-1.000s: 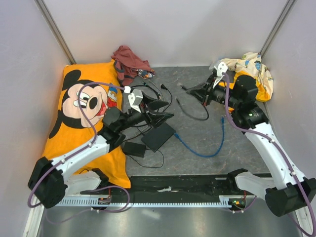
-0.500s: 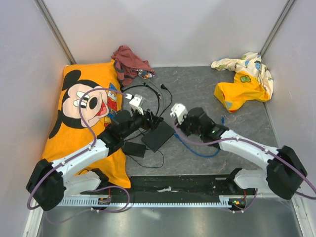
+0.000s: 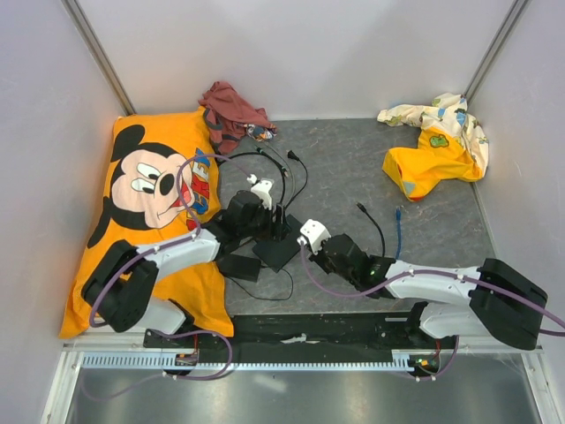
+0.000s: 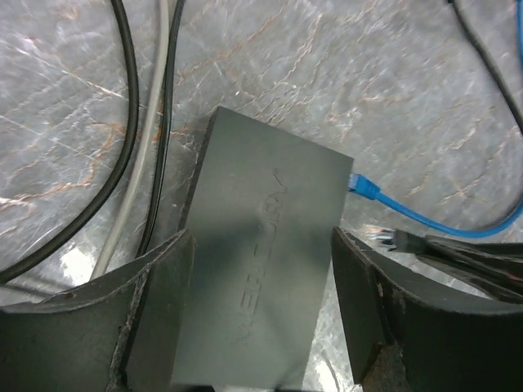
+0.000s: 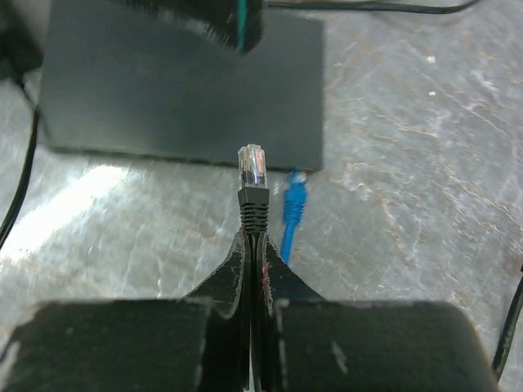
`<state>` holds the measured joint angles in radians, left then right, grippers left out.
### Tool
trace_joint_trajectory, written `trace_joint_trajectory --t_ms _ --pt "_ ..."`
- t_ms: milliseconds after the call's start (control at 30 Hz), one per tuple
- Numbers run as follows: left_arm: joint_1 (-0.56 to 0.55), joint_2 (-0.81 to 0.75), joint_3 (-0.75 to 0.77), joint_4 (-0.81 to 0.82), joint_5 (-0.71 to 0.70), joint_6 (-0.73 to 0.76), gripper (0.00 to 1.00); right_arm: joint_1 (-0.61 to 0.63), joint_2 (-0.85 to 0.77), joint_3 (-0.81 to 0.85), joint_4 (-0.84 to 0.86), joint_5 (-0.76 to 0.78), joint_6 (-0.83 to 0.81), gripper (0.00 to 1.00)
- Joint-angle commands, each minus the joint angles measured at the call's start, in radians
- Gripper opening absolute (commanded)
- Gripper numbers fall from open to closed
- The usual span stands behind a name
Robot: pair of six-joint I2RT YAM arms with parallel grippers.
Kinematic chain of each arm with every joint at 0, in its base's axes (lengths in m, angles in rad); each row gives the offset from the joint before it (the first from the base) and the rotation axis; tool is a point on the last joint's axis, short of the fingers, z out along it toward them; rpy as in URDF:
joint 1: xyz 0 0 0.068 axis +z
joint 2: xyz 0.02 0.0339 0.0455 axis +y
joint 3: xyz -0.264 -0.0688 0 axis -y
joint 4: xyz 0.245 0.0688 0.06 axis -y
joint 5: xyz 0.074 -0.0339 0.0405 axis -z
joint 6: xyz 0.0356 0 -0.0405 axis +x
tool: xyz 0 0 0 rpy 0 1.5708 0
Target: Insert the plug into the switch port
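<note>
Approach seemed in hand: the right gripper [image 5: 253, 245], jaws clenched just behind the plug [image 5: 252, 167], held it near the switch [image 5: 163, 90] mid-worktop, the left gripper [image 4: 260, 245] spread open astride it; next, a level, aligned push into a port.

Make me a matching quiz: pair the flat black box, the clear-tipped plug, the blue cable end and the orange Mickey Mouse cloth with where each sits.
Things
1. flat matte-black rectangular box
2. clear-tipped plug with black ribbed boot
3. blue cable end
4. orange Mickey Mouse cloth

Places
A. pinched in the right gripper, just short of the box
B. spread over the grey table's left side
C. between the open fingers of the left gripper
D. lying at the box's edge

Pairs: 1-C, 2-A, 3-D, 4-B
</note>
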<state>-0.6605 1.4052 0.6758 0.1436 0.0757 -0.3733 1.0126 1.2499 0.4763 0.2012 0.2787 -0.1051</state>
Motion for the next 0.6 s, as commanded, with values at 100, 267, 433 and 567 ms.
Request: trace_joint_trajectory --t_ms 100,267,433,567 --pt "0.05 0.09 0.1 -0.027 0.067 0.025 0.75 0.047 0.042 -0.07 0.19 0.143 0.153 0.0" --pt "0.064 0.129 0.13 -0.027 0.096 0.053 0.75 0.055 0.068 -0.126 0.3 0.159 0.143 0.0" --pt "0.064 0.182 0.16 -0.058 0.124 0.059 0.75 0.057 0.117 -0.151 0.357 0.182 0.137 0.0" --pt "0.064 0.205 0.179 -0.099 0.122 0.06 0.75 0.057 0.152 -0.154 0.418 0.175 0.114 0.0"
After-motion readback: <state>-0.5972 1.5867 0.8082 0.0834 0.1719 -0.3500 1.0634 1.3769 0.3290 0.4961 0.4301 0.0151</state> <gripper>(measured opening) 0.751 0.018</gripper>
